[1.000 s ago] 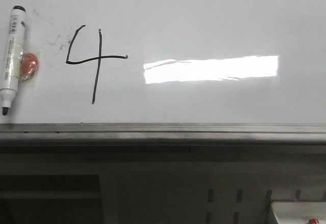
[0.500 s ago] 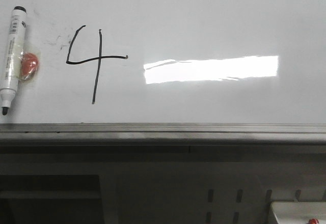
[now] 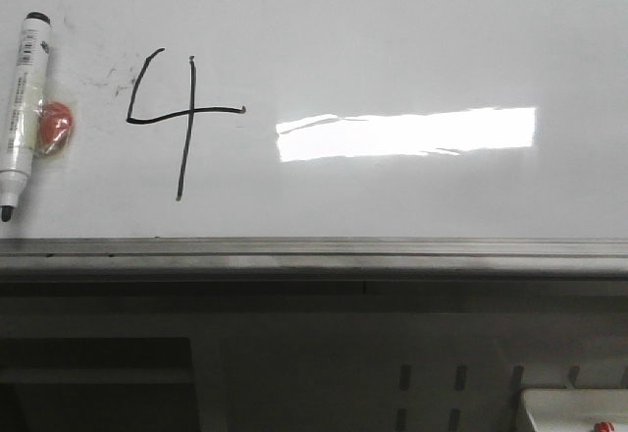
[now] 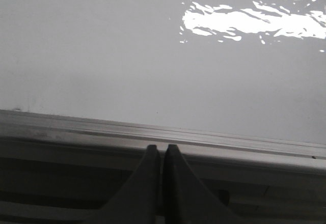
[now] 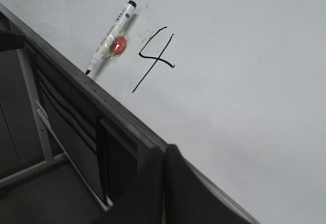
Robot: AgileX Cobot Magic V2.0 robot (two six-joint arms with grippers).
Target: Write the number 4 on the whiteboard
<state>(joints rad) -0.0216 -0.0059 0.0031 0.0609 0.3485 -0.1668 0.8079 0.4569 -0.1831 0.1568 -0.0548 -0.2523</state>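
Observation:
A black hand-drawn number 4 (image 3: 182, 118) stands on the whiteboard (image 3: 412, 39), left of a bright glare strip; it also shows in the right wrist view as number 4 (image 5: 153, 56) on the whiteboard (image 5: 244, 81). A white marker (image 3: 22, 108) with a black tip lies on the board at the far left, an orange-red lump (image 3: 56, 126) taped to it; the same marker (image 5: 109, 33) shows in the right wrist view. My left gripper (image 4: 159, 147) is shut and empty over the grey rail (image 4: 76, 130). My right gripper (image 5: 164, 150) is shut and empty at the board's edge. Neither gripper shows in the front view.
The grey metal rail (image 3: 314, 253) runs along the whiteboard's near edge, with a dark frame below it. A small white box (image 3: 574, 410) with a red dot sits at the lower right. Faint dark smudges (image 3: 113, 81) mark the board left of the 4.

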